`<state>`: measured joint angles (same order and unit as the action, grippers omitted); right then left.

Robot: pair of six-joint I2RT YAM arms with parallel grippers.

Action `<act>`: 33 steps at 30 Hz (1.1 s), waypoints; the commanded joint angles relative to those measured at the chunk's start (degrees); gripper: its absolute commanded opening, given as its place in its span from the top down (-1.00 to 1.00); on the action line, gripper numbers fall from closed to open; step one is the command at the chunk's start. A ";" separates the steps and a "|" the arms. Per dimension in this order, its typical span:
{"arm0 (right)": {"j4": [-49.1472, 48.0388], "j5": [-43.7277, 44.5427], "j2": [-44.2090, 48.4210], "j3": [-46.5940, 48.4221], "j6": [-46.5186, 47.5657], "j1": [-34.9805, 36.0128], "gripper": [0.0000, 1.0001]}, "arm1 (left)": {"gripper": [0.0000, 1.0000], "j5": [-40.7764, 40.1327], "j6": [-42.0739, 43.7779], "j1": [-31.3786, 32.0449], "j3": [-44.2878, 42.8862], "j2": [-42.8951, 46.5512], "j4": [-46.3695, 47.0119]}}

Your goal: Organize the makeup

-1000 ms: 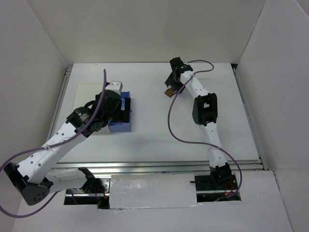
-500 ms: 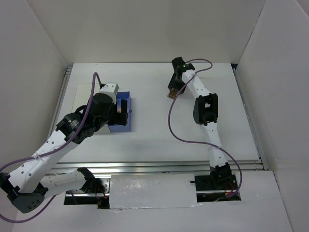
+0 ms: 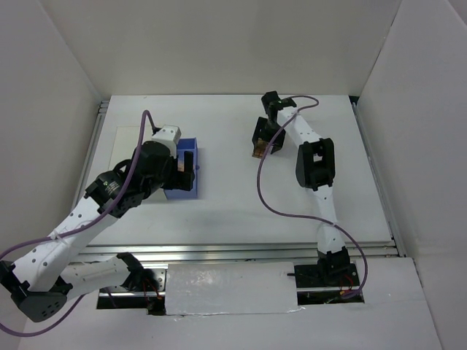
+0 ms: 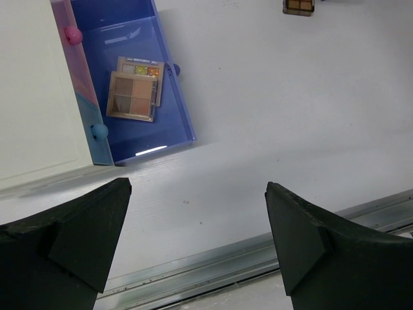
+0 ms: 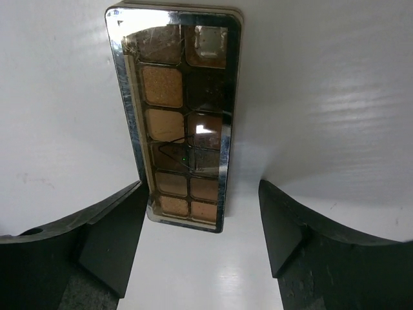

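Nearest the arm bases, the left gripper (image 4: 197, 187) hangs released, jaws wide apart, nothing between them, over bare table (image 4: 290, 116).

Just past it, at about 11 o'clock in the left wrist view, the blue drawer (image 4: 110, 39) stands pulled out of the white box (image 4: 32, 97). Two items are already in it: a four-pan brown palette (image 4: 133, 97) and, touching it on the far side, a multicoloured palette (image 4: 141, 68). The rest of the drawer floor is bare.

Farther out, roughly 2 o'clock from the drawer, the right gripper (image 5: 200, 187) is down over the long brown eyeshadow palette (image 5: 184, 116). The palette lies flat on the table, running 12 to 6 o'clock in the wrist view, with its near end between the fingers. The jaws are parted, not clamped. The left finger is right beside the long edge, and there is a clear gap on the right side. Nothing is held.

Step in hand, as I judge it, is grasping this palette.
- Shift slightly toward 9 o'clock so it sits centred.
- Get the pads low against both long edges, then close.
- It's thin with a glossy lid, so a high or off-centre pinch will likely let it slip or tip.
- Take a bite nearer mid-length if reach allows.
- Lift level, carry toward 9 o'clock and line it up with the drawer's long side.
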<state>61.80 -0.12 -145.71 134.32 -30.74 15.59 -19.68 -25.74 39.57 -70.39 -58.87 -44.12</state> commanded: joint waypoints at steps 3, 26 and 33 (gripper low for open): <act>-3.75 -0.14 7.88 -17.93 1.92 3.21 -0.55 | -0.99 0.52 0.51 0.07 -0.10 -0.19 2.90; -8.20 6.27 6.34 -12.08 -2.48 6.55 -0.61 | -0.99 3.42 1.04 -3.54 0.34 -4.32 3.34; -7.58 5.57 8.16 -16.99 -1.78 6.64 -0.15 | -0.99 3.42 1.04 -3.62 0.69 -3.97 3.51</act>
<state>51.92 5.61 -137.86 119.17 -32.27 21.69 -17.12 -25.63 36.27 -69.95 -63.42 -42.50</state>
